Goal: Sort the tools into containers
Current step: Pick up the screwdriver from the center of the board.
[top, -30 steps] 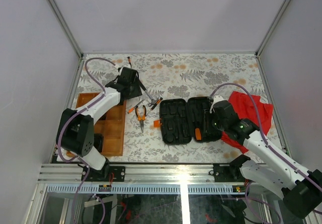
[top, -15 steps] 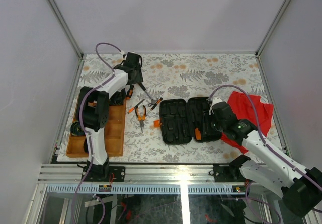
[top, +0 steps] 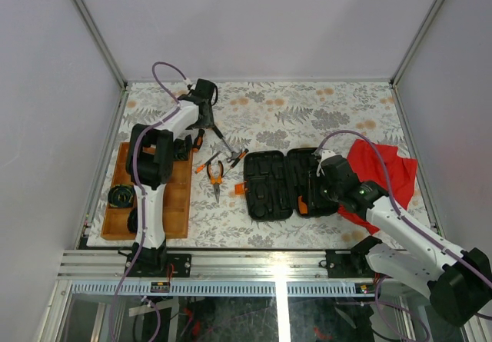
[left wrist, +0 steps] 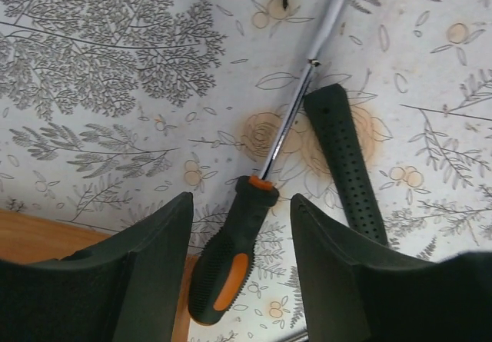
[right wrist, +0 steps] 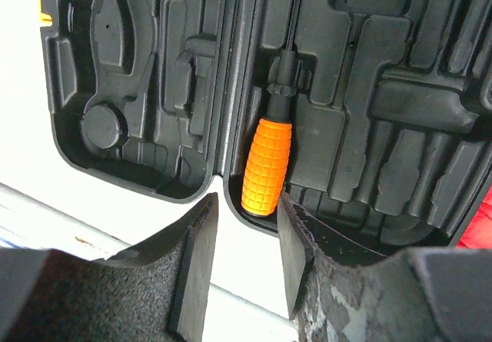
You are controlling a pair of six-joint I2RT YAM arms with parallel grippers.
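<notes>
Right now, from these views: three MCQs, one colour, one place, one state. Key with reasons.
1. Colour of the cloth right of the case?
A blue
B red
C green

2. Where is the orange driver?
A on the cloth
B held in the air
C in the case, by its hinge

3. The case is:
A open flat
B shut and latched
C standing on edge

Key:
1 B, the top view shows it red.
2 C, the right wrist view shows it lying in a moulded slot beside the hinge.
3 A, both moulded halves face up.
</notes>
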